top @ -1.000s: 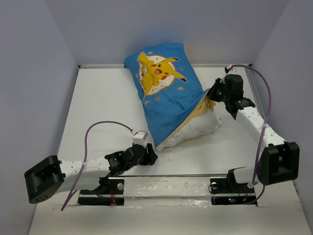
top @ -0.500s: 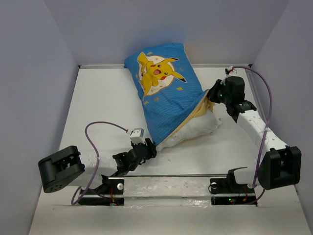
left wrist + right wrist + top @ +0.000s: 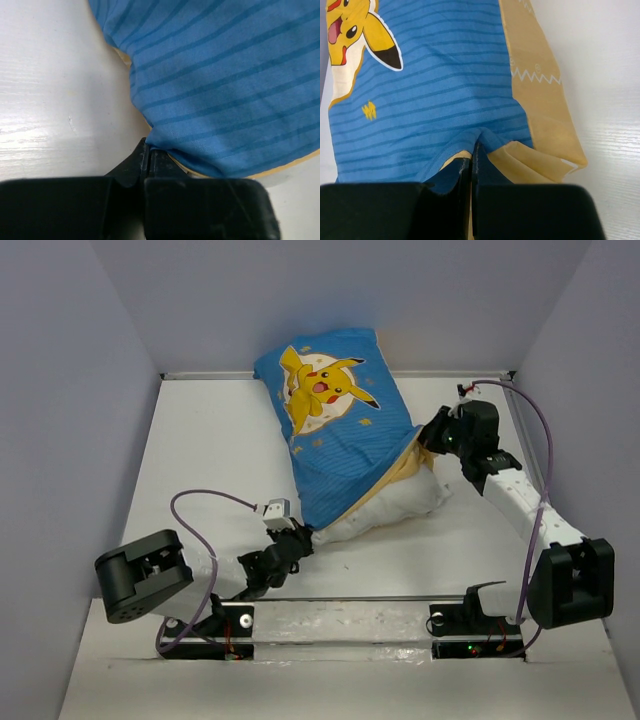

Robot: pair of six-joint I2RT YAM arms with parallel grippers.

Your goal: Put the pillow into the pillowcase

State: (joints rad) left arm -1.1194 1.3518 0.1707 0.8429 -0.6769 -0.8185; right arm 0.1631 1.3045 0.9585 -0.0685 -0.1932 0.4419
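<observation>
left gripper [image 3: 146, 150] clamps pillowcase [image 3: 345, 440] at its near corner; right gripper [image 3: 471, 162] clamps its open hem; pillow [image 3: 395, 502] pokes out between them

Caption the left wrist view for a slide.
Left hand shut on the blue pillowcase edge, over the white table.

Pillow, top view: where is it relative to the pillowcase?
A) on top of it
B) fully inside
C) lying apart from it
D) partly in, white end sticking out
D: the white end of the pillow pokes out of the open end of the blue pillowcase.
</observation>
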